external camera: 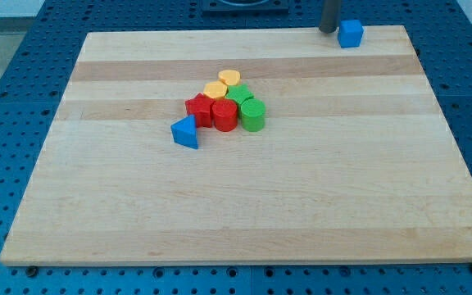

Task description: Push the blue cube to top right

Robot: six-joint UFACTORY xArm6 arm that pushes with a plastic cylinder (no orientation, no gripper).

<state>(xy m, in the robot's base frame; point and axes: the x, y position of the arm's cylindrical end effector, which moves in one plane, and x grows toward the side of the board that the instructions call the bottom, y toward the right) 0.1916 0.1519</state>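
Observation:
The blue cube (351, 34) sits near the board's top edge, toward the view's top right. My tip (329, 30) is the lower end of the dark rod that comes down from the view's top. It stands just left of the blue cube, very close to it or touching it. The rod's upper part is cut off by the top of the frame.
A tight cluster lies left of the board's centre: two yellow blocks (223, 83), a red star-like block (198, 109), a red cylinder (224, 116), two green blocks (250, 111). A blue triangular block (185, 132) lies at its lower left. The wooden board (244, 197) rests on a blue perforated table.

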